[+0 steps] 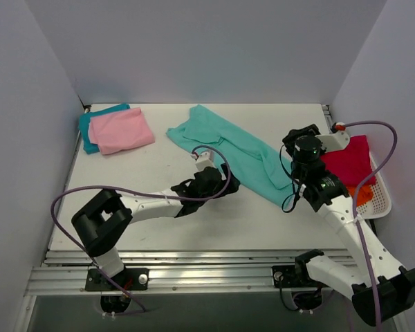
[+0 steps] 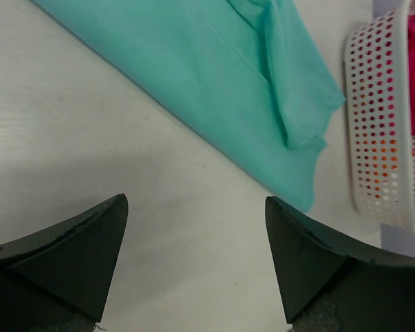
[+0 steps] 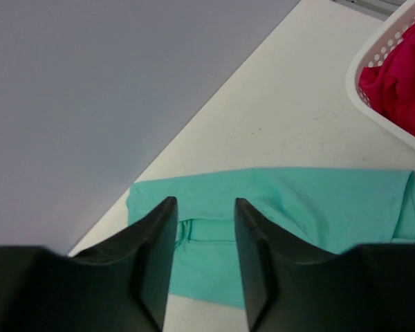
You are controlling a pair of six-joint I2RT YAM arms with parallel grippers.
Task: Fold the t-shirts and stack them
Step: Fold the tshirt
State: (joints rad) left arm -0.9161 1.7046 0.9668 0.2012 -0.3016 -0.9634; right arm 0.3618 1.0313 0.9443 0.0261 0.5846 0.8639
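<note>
Currently, pink t-shirt (image 1: 124, 130) lies folded on teal t-shirt (image 1: 90, 131) at ten o'clock. Left gripper (image 2: 194, 207) gapes empty at six o'clock of the lengthwise-folded mint t-shirt (image 1: 228, 149). Right gripper (image 3: 204, 207), slightly parted, hovers empty at three o'clock. Probably next: pinch its ends, cross-fold, stack.

1. Bright, even, diffuse light from overhead; no glare on the white table (image 1: 159, 232).
2. Only faint, soft shadows under the arms; walls (image 1: 194, 48) look lavender-tinted.
3. Top view is sharp, with slight bowing at the edges.
4. Wrist views: close black fingers (image 2: 69, 256) are dark and slightly soft; the mint t-shirt (image 2: 194, 69) beyond is crisp.
</note>
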